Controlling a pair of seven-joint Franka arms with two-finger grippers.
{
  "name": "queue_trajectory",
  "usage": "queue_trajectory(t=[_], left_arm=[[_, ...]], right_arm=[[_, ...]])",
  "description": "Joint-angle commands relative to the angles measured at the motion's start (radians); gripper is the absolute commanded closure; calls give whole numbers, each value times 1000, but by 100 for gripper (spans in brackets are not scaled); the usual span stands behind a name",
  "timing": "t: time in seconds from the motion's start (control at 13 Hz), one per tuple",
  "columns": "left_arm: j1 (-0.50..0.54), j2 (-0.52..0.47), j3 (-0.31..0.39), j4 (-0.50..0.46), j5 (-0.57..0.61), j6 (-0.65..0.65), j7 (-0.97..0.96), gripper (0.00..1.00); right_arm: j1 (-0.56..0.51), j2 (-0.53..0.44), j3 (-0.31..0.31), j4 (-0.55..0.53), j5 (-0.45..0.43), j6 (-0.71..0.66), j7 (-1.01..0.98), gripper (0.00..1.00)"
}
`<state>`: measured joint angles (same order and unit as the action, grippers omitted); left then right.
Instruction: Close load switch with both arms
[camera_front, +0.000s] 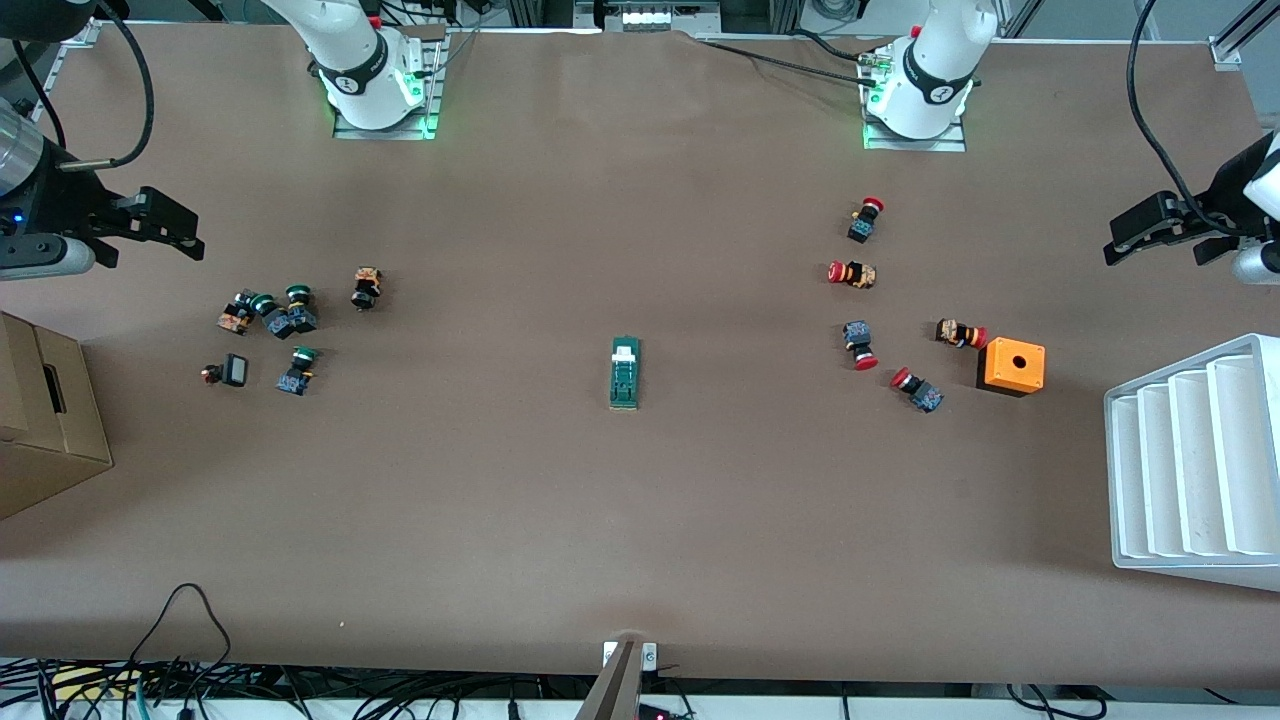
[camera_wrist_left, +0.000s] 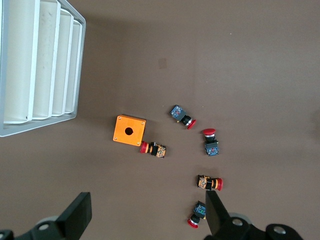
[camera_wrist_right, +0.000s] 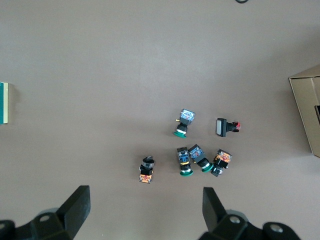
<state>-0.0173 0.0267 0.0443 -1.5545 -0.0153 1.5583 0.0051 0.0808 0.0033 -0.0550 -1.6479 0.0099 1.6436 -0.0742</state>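
Midway between the two pincers, on the bare middle of the desk (camera_front: 640, 520), lies the load switch (camera_front: 625, 372), long axis running from the arms' bases toward the front camera, white tab at the base end. Each pincer is well apart from it, at about an equal reach. Over its own end of the desk, the left pincer (camera_front: 1135, 232) hangs with jaws spread wide and empty above the red-capped buttons (camera_front: 860, 345) and orange box (camera_front: 1012, 366). Likewise wide and empty, the right pincer (camera_front: 175, 228) hangs near the green-capped buttons (camera_front: 290, 312).
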Motion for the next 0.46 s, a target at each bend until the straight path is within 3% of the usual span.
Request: queue_trajectory(t=[0.0,0.38], left_arm=[[11,-16,-9,-13,18,8,21,0],[11,-37,-12,-25,18,3,21,0]], right_arm=[[-1,3,1,17,-13,-21,8,1],[-1,4,1,22,-16,-19,-3,1]])
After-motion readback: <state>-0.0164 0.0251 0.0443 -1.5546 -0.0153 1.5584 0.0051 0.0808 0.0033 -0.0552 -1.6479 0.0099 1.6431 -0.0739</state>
